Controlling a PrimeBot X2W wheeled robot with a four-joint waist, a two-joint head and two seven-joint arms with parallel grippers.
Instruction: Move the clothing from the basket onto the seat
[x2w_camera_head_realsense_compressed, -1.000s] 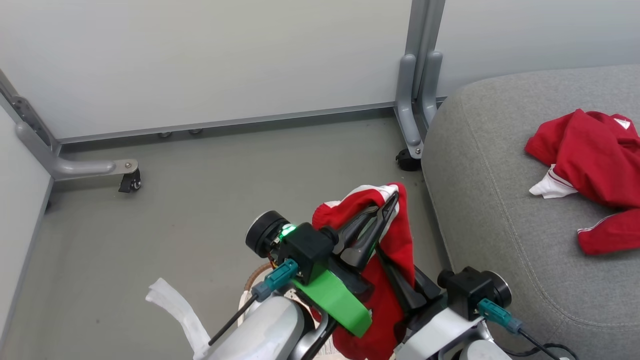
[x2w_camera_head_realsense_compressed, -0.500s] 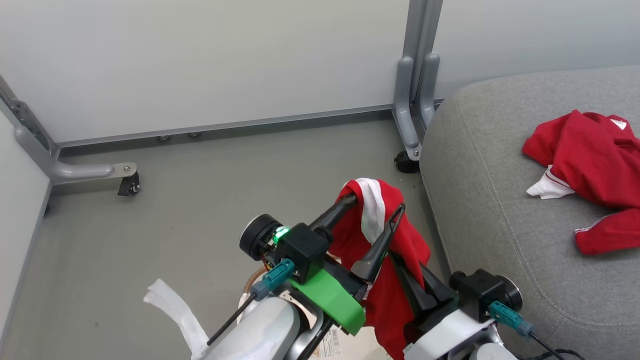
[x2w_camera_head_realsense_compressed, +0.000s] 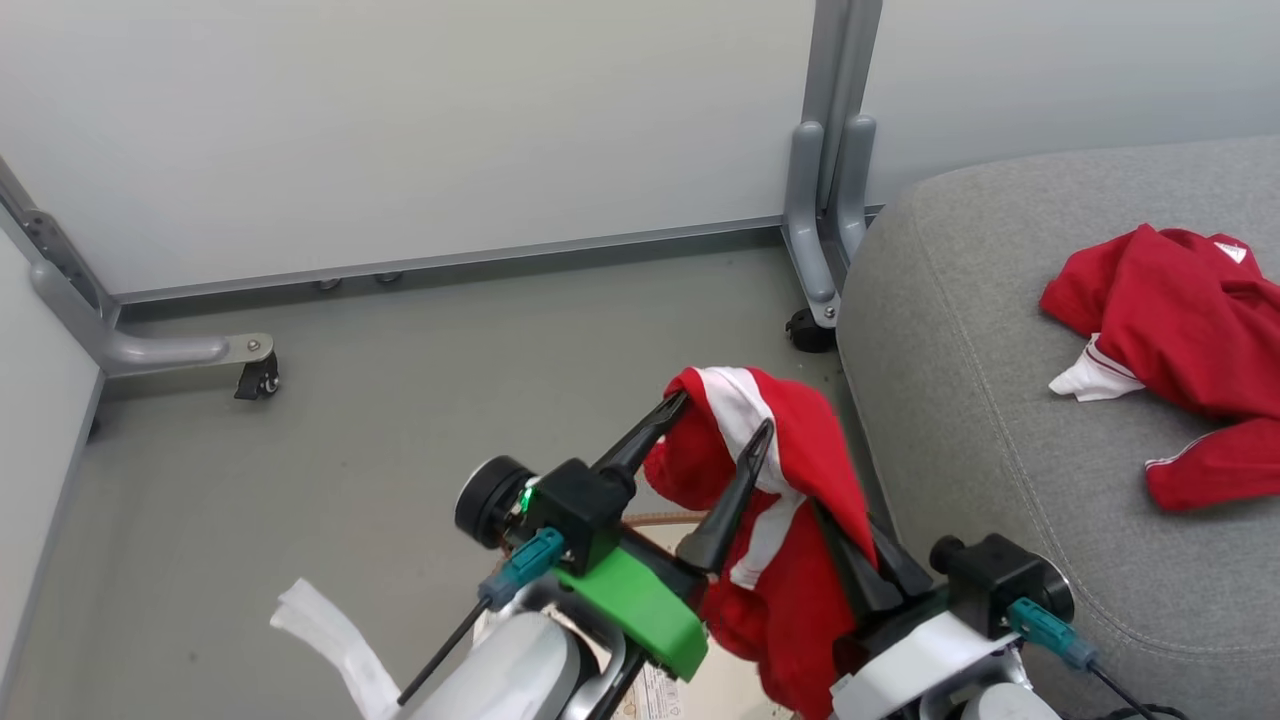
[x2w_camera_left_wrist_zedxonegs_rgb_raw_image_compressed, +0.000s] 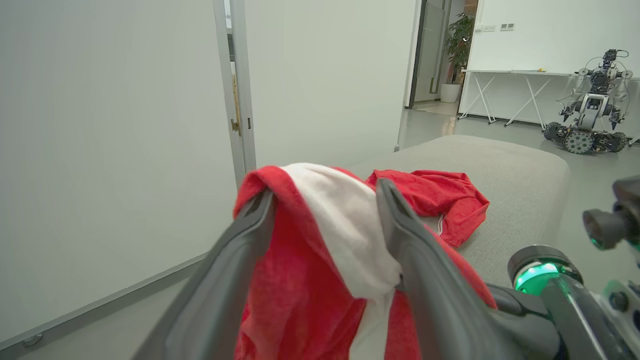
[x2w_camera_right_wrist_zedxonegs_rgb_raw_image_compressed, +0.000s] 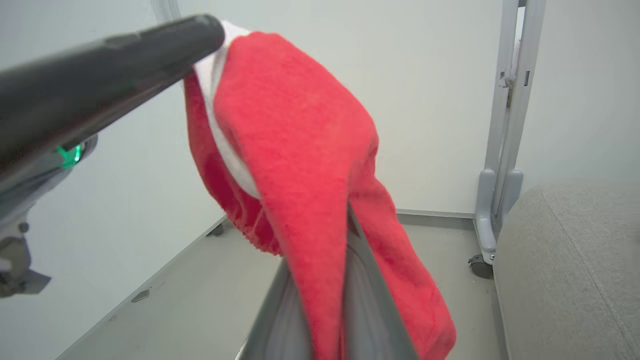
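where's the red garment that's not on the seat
Head view, lower centre: the garment is right by the open left gripper, pinched by the right gripper, left of the seat.

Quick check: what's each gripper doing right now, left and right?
Left gripper: open, jaws spread, the red garment at their tips.
Right gripper: shut on the red garment.

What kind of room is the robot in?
Probably a robot lab or office: white partition walls on wheeled metal feet, another wheeled robot parked beyond the grey seat, and folding tables by a whiteboard.
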